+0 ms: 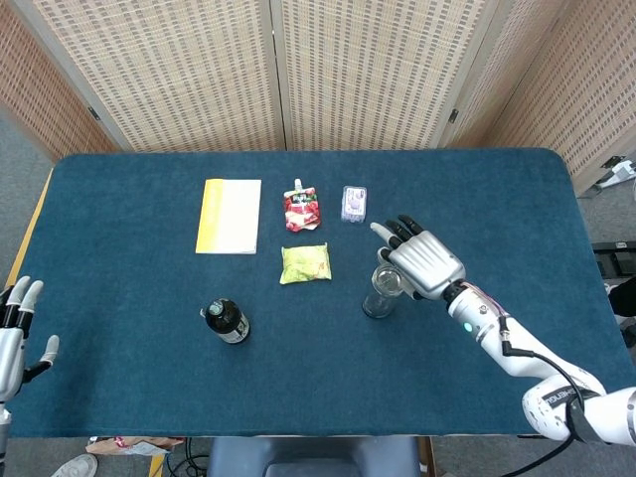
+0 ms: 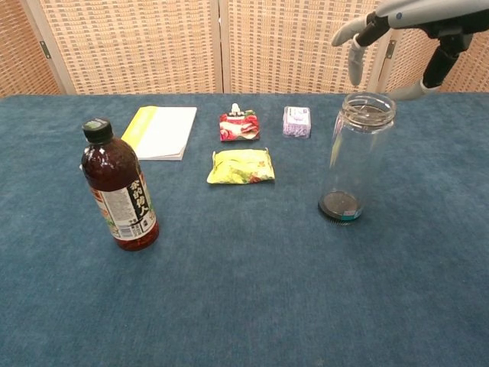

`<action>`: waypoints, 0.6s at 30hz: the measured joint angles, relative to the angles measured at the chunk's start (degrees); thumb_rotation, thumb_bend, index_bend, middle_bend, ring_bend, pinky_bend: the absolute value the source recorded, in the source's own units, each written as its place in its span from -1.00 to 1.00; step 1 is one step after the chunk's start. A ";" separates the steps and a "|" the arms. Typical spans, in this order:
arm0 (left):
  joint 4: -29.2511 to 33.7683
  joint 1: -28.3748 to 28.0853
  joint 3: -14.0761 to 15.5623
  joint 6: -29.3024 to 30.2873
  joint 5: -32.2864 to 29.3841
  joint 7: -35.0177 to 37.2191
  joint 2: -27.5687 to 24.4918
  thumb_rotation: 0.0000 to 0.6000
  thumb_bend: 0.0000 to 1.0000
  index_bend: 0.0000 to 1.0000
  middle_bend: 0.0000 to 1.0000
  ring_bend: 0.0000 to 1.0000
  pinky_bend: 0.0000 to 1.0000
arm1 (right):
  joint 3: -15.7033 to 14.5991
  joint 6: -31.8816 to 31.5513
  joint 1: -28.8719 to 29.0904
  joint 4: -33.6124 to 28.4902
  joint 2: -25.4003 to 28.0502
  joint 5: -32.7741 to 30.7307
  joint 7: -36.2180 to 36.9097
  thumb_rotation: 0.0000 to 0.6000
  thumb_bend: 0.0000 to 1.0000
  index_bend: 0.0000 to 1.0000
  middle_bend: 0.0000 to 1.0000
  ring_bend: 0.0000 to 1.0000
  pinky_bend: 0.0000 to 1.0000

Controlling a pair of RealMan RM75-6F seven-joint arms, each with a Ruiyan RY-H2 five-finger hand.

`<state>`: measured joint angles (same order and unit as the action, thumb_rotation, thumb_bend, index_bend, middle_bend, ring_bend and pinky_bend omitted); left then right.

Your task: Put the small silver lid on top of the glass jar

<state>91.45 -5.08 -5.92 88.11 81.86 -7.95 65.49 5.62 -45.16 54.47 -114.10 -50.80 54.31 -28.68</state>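
Observation:
The glass jar [image 2: 355,157] stands upright right of the table's middle, also visible from the head camera as the jar [image 1: 379,295]. The small silver lid [image 2: 367,112] lies in the jar's mouth, just inside the rim. My right hand [image 2: 412,30] hovers above and slightly right of the jar with its fingers apart, holding nothing and clear of the lid. In the head view the right hand [image 1: 425,260] covers part of the jar's top. My left hand [image 1: 15,333] is at the table's near left edge, fingers spread and empty.
A dark sauce bottle [image 2: 118,186] stands at the near left. A yellow notebook [image 2: 160,131], a red pouch [image 2: 239,125], a green packet [image 2: 241,166] and a small purple packet [image 2: 296,121] lie behind and left of the jar.

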 measured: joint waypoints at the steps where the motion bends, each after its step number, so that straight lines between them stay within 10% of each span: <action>1: 0.00 0.01 -0.01 0.02 -0.01 -0.05 0.02 1.00 -0.30 -0.97 -0.98 -1.00 -0.84 | 0.12 -0.21 -0.13 -0.23 0.28 0.10 0.31 1.00 -0.27 -0.40 -1.00 -1.00 -1.00; 18: -0.18 -0.21 0.03 -0.20 -0.20 -2.22 0.72 1.00 -0.30 -0.97 -0.98 -1.00 -0.83 | 0.22 -3.56 -9.65 -6.18 10.02 14.82 13.85 1.00 -0.33 -0.41 -1.00 -1.00 -1.00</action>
<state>91.27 -5.29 -5.88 87.91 81.66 -10.17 66.20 5.83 -48.72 44.81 -120.28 -40.78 69.13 -14.83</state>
